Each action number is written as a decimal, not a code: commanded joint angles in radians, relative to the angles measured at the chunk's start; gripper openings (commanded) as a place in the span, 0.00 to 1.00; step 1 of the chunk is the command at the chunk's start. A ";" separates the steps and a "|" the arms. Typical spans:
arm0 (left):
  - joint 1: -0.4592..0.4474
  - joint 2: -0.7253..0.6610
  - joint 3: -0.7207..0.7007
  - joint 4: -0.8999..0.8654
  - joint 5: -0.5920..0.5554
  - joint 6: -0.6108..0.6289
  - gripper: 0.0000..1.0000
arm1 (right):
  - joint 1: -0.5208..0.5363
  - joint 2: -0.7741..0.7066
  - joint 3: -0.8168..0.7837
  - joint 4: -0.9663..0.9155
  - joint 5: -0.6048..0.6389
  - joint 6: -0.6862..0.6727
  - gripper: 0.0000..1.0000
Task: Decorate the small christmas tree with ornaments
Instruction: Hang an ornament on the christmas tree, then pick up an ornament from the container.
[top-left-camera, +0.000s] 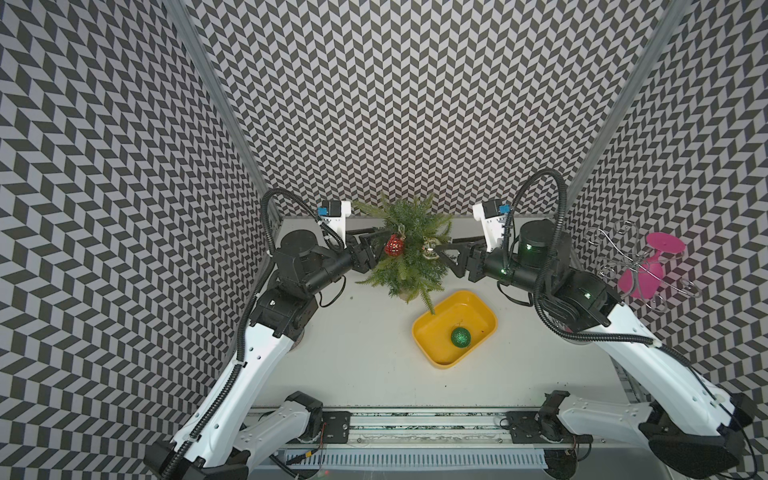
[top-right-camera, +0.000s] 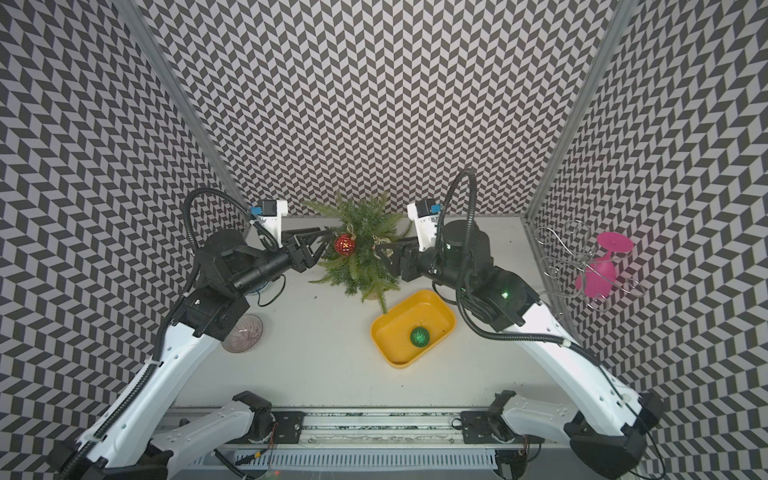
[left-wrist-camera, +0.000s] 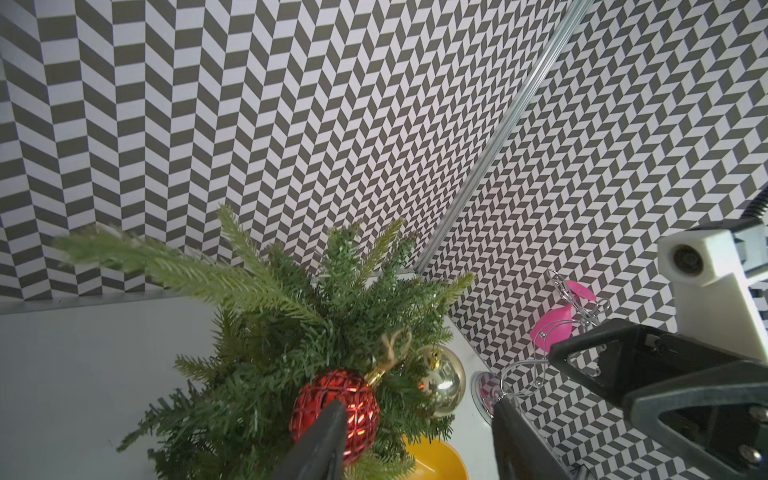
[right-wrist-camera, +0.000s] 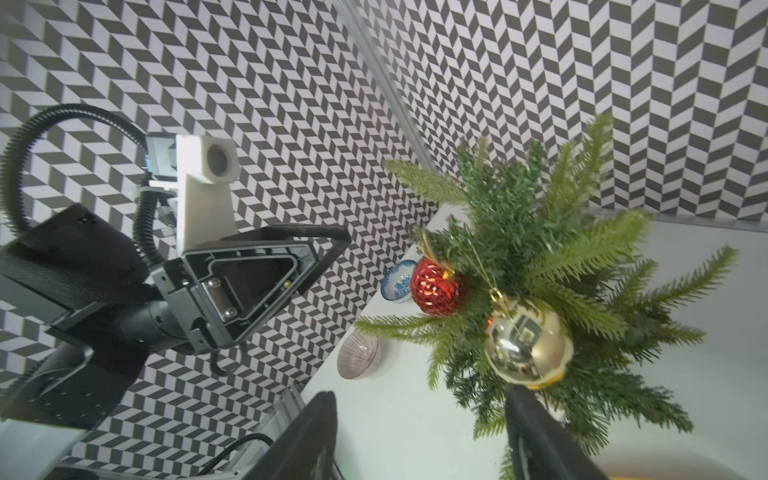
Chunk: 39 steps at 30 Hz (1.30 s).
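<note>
Our left gripper (left-wrist-camera: 417, 405) is open and empty, maybe just touching the red ornament (left-wrist-camera: 357, 399) on the small christmas tree (left-wrist-camera: 291, 332). Our right gripper (right-wrist-camera: 419, 395), open and empty too, is nearer the gold ornament on the tree.

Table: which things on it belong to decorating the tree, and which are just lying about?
Job: small christmas tree, red ornament, gold ornament, green ornament, yellow tray.
Lying about: pink glasses, ribbed glass bowl, blue-patterned bowl.
</note>
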 joint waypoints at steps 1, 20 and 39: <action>0.004 -0.048 -0.032 -0.052 0.027 0.021 0.59 | -0.012 -0.048 -0.060 -0.025 0.058 0.036 0.65; -0.206 -0.291 -0.302 -0.198 -0.143 -0.182 0.60 | -0.047 -0.117 -0.350 -0.213 0.203 0.101 0.64; -0.474 -0.239 -0.561 -0.106 -0.331 -0.221 0.60 | -0.022 0.032 -0.583 -0.157 0.129 0.160 0.62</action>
